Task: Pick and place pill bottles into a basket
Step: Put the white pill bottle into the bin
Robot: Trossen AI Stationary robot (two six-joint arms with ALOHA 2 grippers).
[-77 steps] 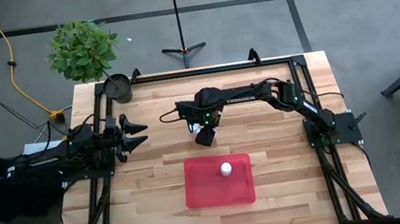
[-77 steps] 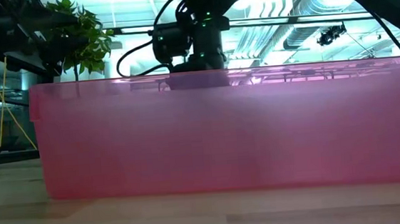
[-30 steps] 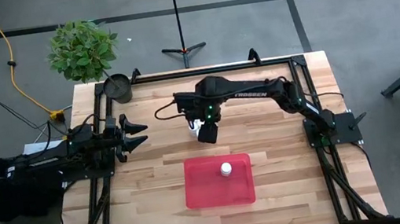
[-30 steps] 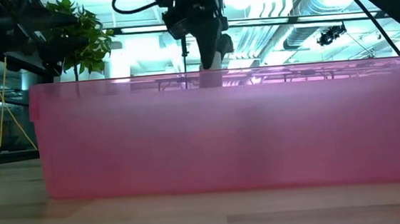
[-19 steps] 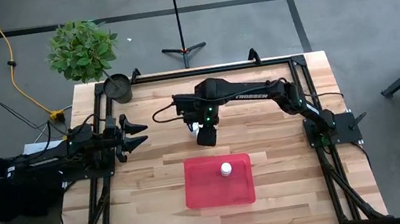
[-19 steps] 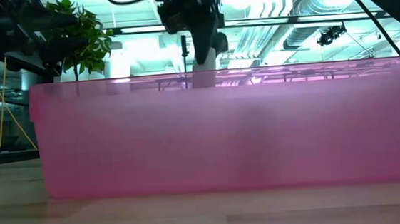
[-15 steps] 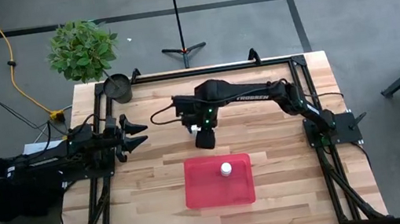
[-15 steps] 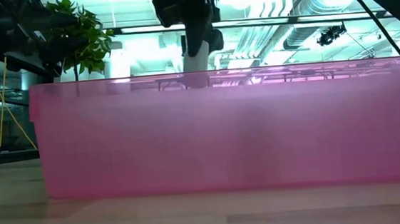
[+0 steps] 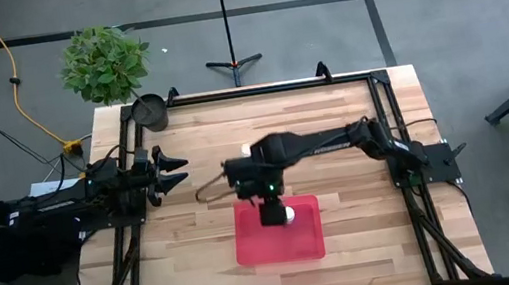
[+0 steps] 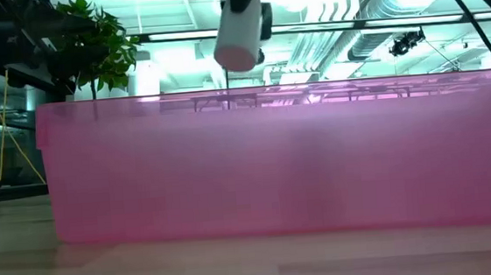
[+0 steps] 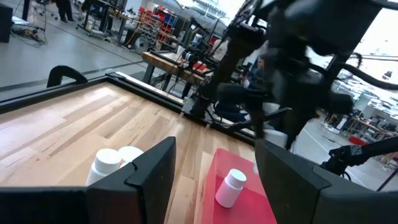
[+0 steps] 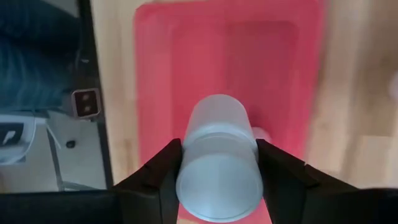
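Reaching in from the right side of the bench, the right arm holds its pincer above the red basket, near the tray's upper middle. Its two dark fingers are clenched on a white pill bottle, one finger pressing each side of the cylinder, with the red floor of the basket directly beneath it in the right wrist view. From the low view the held bottle hangs tilted in the air, clearly above the basket's translucent pink wall and not touching it. A second pill bottle already stands inside the basket, just beside the right pincer in the high view; the left wrist view shows this same bottle leaning on the red tray floor. Two more white bottles sit close together on the bare wood outside the basket in that wrist view. The left pincer waits at the left side of the bench, well apart from the basket, its fingers spread wide and released, gripping nothing. A small dark pot sits at the bench's far left corner, with a leafy green plant growing in it.
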